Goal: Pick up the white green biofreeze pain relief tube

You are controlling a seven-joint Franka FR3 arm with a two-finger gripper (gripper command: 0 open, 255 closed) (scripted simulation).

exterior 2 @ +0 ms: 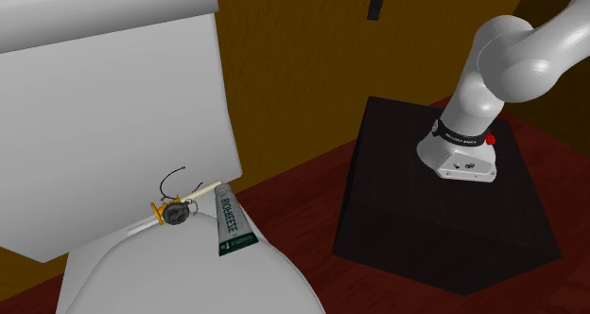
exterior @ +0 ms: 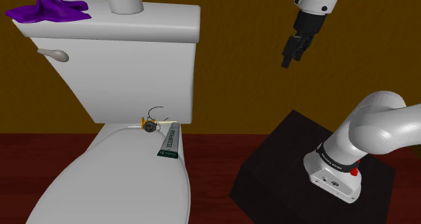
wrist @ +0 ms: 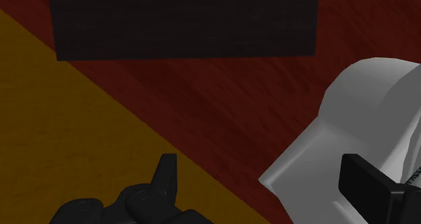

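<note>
One step in hand: the reach. Empty black two-finger tool (exterior: 290, 59) hanging high, fingers apart. Well below and away from it, white-green flat tube (exterior: 169, 143) lying on white toilet lid (exterior: 108, 185). Next: swing over, drop, straddle tube crosswise.

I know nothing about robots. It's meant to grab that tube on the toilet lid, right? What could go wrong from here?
1. The tube lies right beside a small yellow-and-black gadget with a wire. The open gripper, high up and off to the side, might catch that too.
2. The tube sits near the edge of the sloping toilet lid, so a nudge could slide it onto the floor.
3. The tank stands close behind, so the gripper might bump it.
</note>
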